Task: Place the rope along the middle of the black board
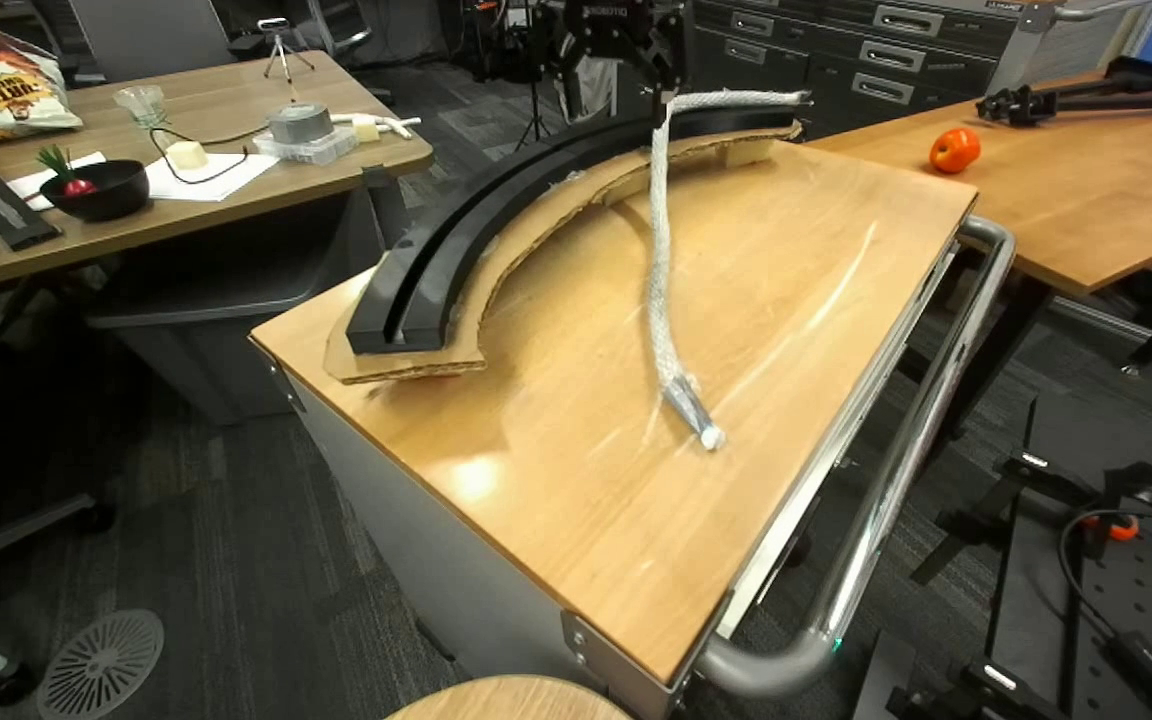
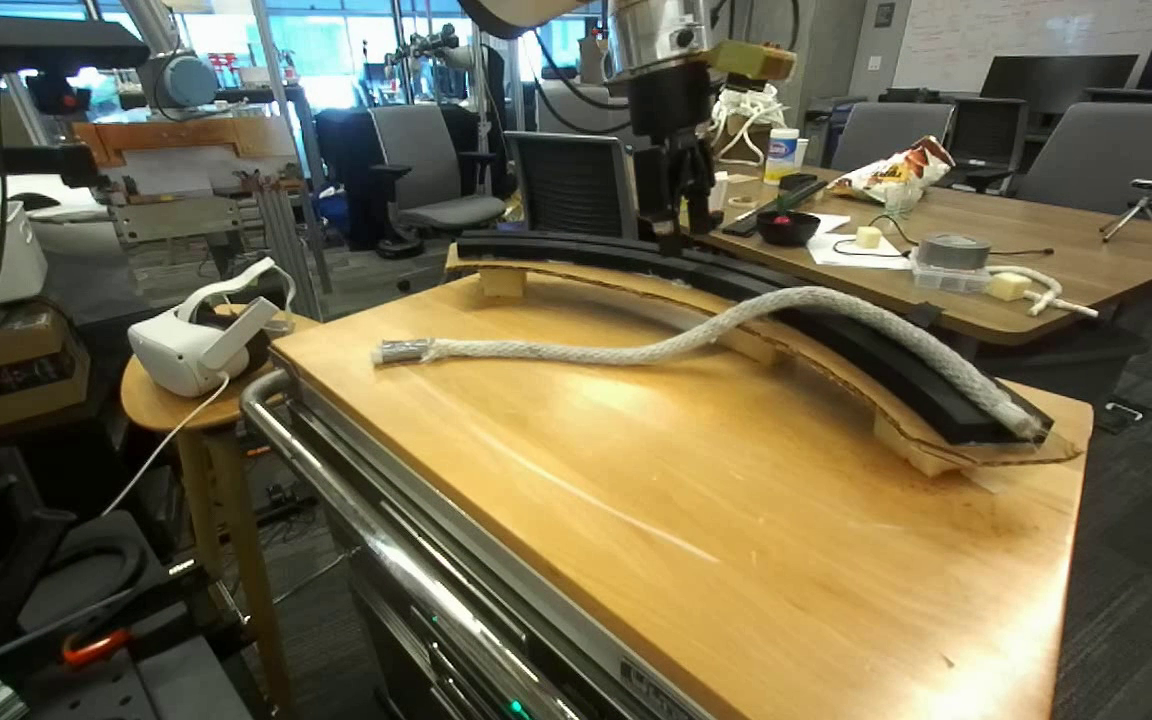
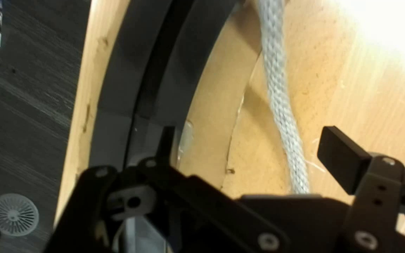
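Observation:
The pale braided rope (image 1: 658, 260) (image 2: 586, 352) runs from a taped end on the wooden tabletop up onto one end of the curved black board (image 1: 481, 235) (image 2: 586, 256). There its frayed end lies on top of the board. Whether it sits in the channel there cannot be told. In the wrist view the rope (image 3: 276, 77) lies to the right of the board (image 3: 179, 77), whose channel shows bare. My gripper (image 1: 618, 108) (image 2: 686, 236) hangs low over the board's middle stretch. In the wrist view it (image 3: 248, 140) is wide open with nothing between the fingers at their height.
The board stands on a cardboard base (image 1: 481, 310) raised by blocks on the wooden tabletop (image 1: 556, 450). A shiny metal rail (image 1: 896, 490) runs along the cart's edge. A side table holds a black bowl (image 1: 101, 190) and a snack bag (image 1: 11, 90). An orange-red fruit (image 1: 955, 150) sits on another table.

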Tool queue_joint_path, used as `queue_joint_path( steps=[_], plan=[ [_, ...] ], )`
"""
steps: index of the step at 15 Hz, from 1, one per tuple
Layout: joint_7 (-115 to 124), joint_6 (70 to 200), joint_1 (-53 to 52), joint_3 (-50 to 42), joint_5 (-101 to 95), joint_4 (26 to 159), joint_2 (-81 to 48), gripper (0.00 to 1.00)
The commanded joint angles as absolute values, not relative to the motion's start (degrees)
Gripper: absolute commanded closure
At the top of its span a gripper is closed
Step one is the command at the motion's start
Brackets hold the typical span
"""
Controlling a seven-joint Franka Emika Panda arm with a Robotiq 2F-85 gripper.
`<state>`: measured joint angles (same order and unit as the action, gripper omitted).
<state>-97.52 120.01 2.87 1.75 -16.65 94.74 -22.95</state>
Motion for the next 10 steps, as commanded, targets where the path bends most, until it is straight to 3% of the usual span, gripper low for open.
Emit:
queue_joint_path(
  steps=[1, 3, 4, 10],
  plan=[
    [-103.9, 123.8, 2.2, 3.6, -17.6, 105.3, -17.6, 0.00],
    [-102.5, 128.3, 0.6, 2.4, -23.5, 111.4, -15.3, 0.00],
    [-101.9, 123.6, 1.1, 3.0, -19.4, 103.7, -20.2, 0.00],
    [-103.8, 128.2, 1.2, 4.0, -19.1, 109.6, -18.4, 0.00]
  ],
)
